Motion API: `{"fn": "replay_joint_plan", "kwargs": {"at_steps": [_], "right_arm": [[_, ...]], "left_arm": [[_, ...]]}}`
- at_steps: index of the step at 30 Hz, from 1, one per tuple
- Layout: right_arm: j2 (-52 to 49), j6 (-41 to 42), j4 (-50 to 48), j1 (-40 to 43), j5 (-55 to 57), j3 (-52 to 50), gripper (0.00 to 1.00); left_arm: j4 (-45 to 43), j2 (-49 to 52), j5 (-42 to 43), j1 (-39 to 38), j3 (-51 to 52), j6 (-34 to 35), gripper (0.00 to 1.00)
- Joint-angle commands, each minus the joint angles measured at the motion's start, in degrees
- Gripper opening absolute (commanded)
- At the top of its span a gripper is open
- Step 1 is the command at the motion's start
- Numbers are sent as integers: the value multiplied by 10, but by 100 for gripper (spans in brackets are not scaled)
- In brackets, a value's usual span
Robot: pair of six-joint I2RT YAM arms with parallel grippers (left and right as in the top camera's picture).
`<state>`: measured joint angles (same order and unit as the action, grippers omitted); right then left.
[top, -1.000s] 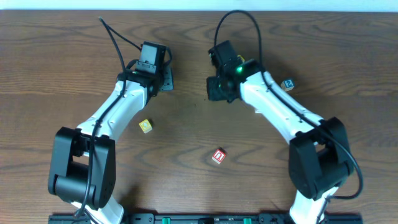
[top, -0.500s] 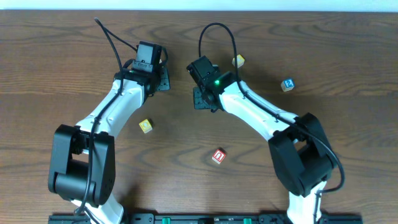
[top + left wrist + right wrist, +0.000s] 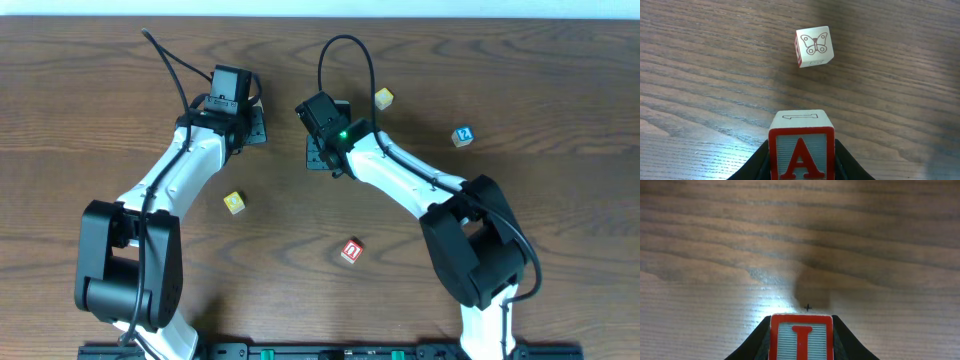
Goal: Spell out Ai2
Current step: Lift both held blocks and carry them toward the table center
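Observation:
My left gripper (image 3: 251, 129) is shut on a red-framed "A" block (image 3: 801, 156), held low over the wood at the back left of centre. My right gripper (image 3: 320, 154) is shut on a red-framed "I" block (image 3: 801, 339), a short way to the right of the left gripper. Both held blocks are hidden under the grippers in the overhead view. A blue "2" block (image 3: 461, 136) lies on the table far to the right. A small cross mark (image 3: 808, 307) shows on the wood just ahead of the "I" block.
A butterfly block with a red side (image 3: 813, 46) lies ahead of the left gripper. A yellow block (image 3: 234, 203) lies to the right of the left arm, another yellow block (image 3: 384, 98) at the back, and a red block (image 3: 352, 251) near the front centre.
My right arm has swung left with the "I" block, uncovering the yellow block at the back. My left gripper has shifted slightly left with the "A" block.

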<state>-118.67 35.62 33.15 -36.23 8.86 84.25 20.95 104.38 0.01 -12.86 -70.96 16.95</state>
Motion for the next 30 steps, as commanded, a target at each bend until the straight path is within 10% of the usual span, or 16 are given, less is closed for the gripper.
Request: {"fn": "replay_joint_plan", "kwargs": {"at_steps": [1,30], "right_arm": [[-18,12,-3,-6,14,0,1],[-51,38,-15,-6,34,0,1]], "left_arm": [[2,6,0,1,-5,6,6],[-1,6,0,1,-5,6,6]]}}
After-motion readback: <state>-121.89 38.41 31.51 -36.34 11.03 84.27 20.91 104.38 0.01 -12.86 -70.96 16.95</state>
